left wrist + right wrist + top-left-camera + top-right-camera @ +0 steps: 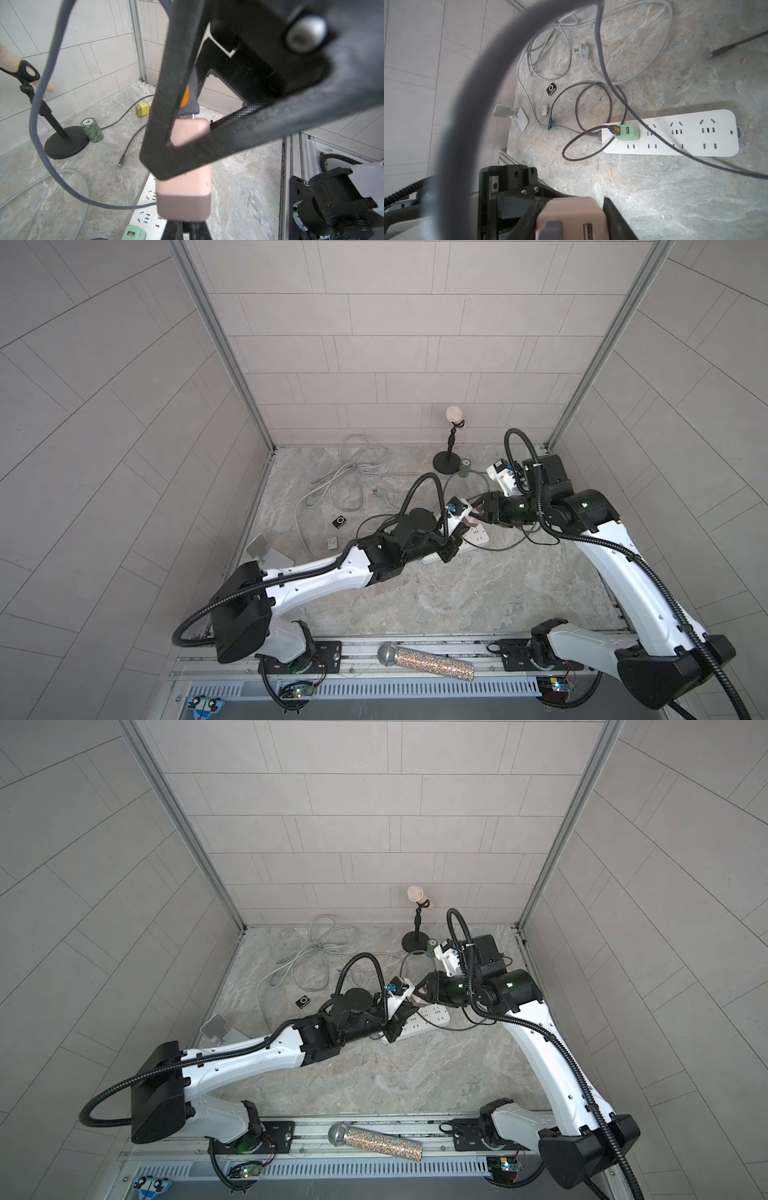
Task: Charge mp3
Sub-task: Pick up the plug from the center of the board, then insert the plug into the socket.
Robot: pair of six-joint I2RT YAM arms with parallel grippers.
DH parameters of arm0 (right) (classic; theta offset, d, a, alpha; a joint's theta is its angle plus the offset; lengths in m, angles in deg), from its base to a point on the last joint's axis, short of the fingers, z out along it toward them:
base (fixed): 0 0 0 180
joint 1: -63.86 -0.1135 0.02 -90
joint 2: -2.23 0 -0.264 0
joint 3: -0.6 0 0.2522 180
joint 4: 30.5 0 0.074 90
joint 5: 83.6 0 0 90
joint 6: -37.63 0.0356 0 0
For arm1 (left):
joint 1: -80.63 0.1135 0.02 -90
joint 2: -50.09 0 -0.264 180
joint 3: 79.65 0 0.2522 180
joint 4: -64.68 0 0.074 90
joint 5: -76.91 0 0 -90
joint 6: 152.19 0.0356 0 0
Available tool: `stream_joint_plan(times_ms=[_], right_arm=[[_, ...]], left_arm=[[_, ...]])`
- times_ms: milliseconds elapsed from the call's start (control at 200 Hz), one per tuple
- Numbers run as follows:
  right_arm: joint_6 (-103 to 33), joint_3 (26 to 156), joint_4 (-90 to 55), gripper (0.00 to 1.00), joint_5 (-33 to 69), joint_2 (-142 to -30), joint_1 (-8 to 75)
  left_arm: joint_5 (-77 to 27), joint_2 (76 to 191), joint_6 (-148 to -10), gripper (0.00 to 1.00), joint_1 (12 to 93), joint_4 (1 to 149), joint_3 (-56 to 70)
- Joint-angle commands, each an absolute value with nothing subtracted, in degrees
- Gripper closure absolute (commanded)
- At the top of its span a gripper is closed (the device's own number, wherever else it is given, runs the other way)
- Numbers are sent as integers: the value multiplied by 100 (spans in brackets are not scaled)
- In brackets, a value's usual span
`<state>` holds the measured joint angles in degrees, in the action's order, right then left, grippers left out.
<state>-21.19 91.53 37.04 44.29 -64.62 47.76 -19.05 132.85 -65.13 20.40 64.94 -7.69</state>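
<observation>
The mp3 (339, 522) (303, 1002) (550, 89) is a small black square with a round control. It lies loose on the stone floor, left of both grippers. A pink charger (184, 204) (571, 218) (472, 522) hangs above the white power strip (695, 145) (478, 536). My left gripper (182, 223) is shut on its rear end. My right gripper (571, 200) has a jaw pressed to each side of it. A grey USB plug (188, 99) sits in the charger's face, and its cable's free tip (120, 165) (710, 56) lies on the floor.
A green charger (629, 132) sits in the strip, its cable ending loose near a small white device (545, 109). Near the back wall stand a mic stand (446, 460), a chip stack (92, 129) and a yellow plug (142, 109). A white cable coil (345, 477) and phone stand (266, 551) lie left.
</observation>
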Motion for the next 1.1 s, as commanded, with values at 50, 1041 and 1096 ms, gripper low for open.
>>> stream_joint_plan(times_ms=[50,1041,1096], right_arm=[[-2135,8966,3662,68,4653,-6341,4804],[-2721,12290,1869,100,-914,-8903,6661],[-2718,12286,2104,100,-561,-9096,6603]], left_arm=[[-1763,13319,-6350,100,1998,6104,-824],[-217,11299,-8267,1,3267,9073,-653],[-301,11293,-8356,1,3328,9147,-671]])
